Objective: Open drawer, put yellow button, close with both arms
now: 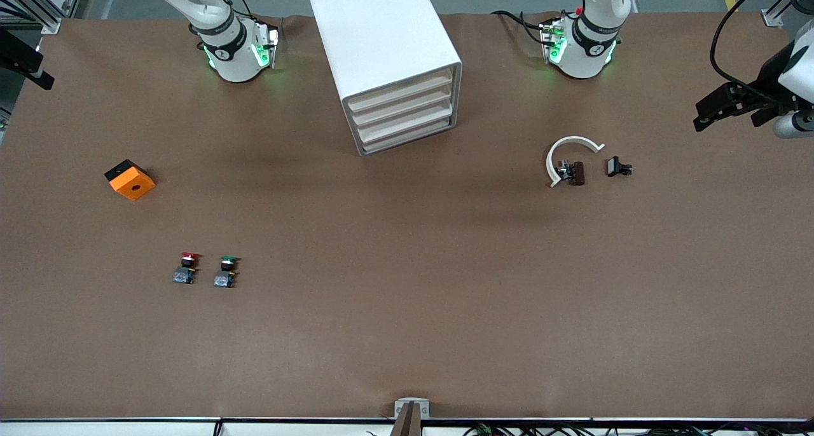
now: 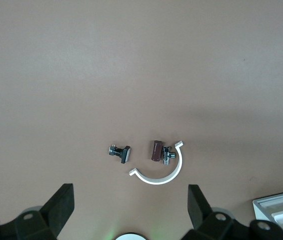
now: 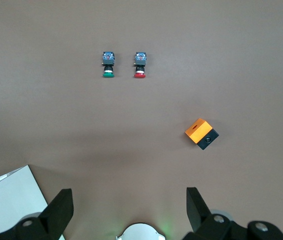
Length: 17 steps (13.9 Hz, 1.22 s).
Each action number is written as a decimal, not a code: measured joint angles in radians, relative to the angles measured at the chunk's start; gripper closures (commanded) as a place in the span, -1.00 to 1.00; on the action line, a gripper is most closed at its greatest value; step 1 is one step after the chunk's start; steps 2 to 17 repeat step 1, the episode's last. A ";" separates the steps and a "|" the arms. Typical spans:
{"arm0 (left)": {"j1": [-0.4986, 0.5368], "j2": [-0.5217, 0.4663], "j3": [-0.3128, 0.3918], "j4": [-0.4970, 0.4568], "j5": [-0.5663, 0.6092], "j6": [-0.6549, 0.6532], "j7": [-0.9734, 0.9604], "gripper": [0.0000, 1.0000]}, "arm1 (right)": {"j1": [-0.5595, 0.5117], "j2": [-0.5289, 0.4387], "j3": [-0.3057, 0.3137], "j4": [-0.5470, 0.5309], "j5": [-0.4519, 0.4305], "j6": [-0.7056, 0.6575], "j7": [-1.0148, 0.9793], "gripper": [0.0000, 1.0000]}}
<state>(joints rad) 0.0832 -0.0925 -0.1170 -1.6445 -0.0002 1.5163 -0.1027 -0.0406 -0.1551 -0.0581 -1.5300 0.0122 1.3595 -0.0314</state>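
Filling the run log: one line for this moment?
drawers shut | yellow button not visible | red button, green button on table | left gripper, right gripper open, waiting

Two glossy white arms showing black joint bands

Green lights are glowing on the right arm [image 1: 232, 48] and left arm [image 1: 582, 45] beside the white drawer cabinet [image 1: 388, 61]; black cables are trailing; the fingers [image 2: 61, 207] are looking matte black.

Matt brown table covering [image 1: 407, 296]; smooth white plastic drawer cabinet [image 1: 381, 48]; glossy white arms [image 1: 232, 48]; orange plastic block [image 1: 130, 180].
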 measured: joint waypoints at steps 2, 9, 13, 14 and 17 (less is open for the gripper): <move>0.000 0.000 0.000 0.000 0.000 0.000 0.000 -1.00 | 0.000 0.000 0.000 0.000 0.001 0.000 0.000 -1.00; 0.000 0.000 0.000 0.000 0.000 0.000 0.000 -1.00 | 0.000 0.000 0.000 0.000 0.001 0.000 0.000 -1.00; 0.000 0.000 0.000 0.000 0.000 0.000 0.000 -1.00 | 0.000 0.000 0.000 0.000 0.001 0.000 0.000 -1.00; 0.000 0.000 0.000 0.000 0.000 0.000 0.000 -1.00 | 0.000 0.000 0.000 0.000 0.001 0.000 0.000 -1.00; 0.000 0.000 0.000 0.000 0.000 0.000 0.000 -1.00 | 0.000 0.000 0.000 0.000 0.001 0.000 0.000 -1.00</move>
